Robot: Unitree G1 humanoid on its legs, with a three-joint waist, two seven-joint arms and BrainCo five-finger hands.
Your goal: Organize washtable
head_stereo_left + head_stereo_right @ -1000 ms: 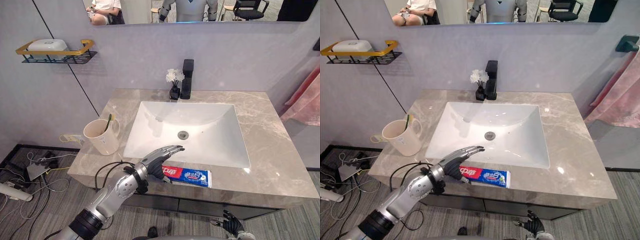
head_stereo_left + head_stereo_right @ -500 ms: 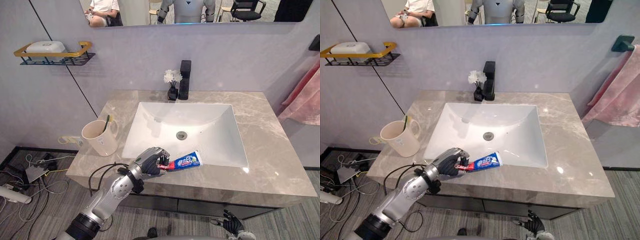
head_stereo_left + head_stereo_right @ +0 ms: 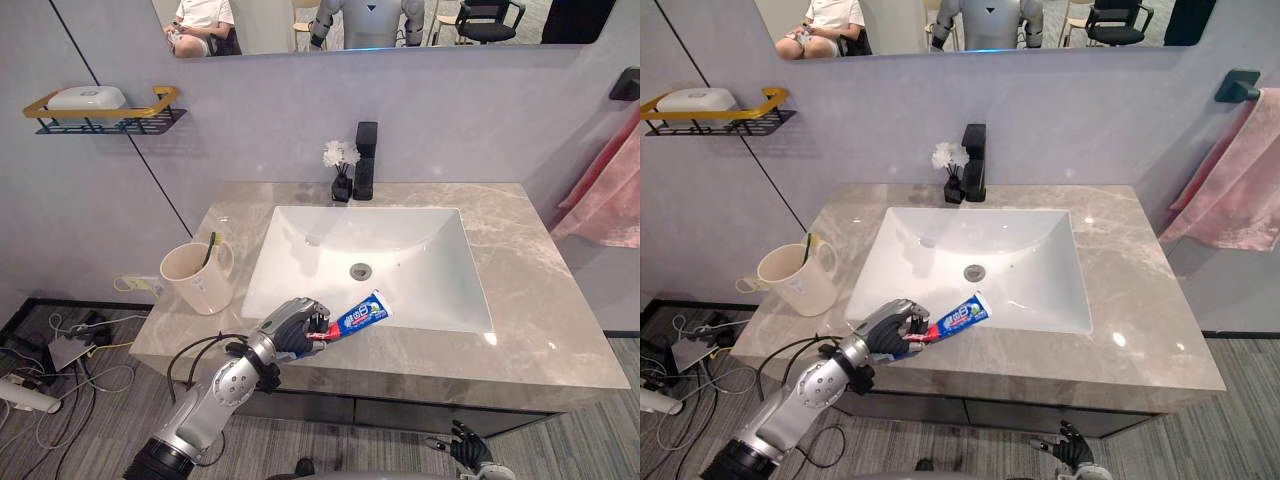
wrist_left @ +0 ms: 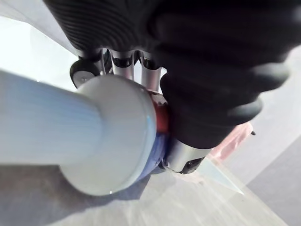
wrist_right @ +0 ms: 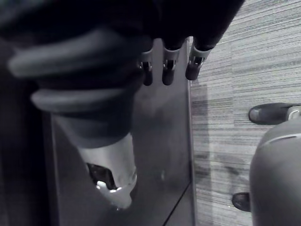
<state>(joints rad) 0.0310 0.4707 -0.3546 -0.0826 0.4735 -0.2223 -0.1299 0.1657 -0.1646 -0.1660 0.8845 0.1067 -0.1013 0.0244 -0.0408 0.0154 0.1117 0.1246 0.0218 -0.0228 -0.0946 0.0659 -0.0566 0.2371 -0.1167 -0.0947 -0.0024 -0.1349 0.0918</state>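
A red, white and blue toothpaste tube is held off the front edge of the marble counter, its far end tilted up over the sink rim. My left hand is shut round its cap end. In the left wrist view the tube's white cap sits against the curled fingers. A beige cup holding a toothbrush stands on the counter's left end, left of the hand. My right hand hangs below the counter front, fingers relaxed and holding nothing.
The white sink basin fills the counter's middle. A black faucet and a small vase of white flowers stand behind it. A wall shelf carries a soap box at upper left. A pink towel hangs at the right.
My left hand went from open over the lying tube to shut on it, then tilted its far end up. The view shifted slightly.
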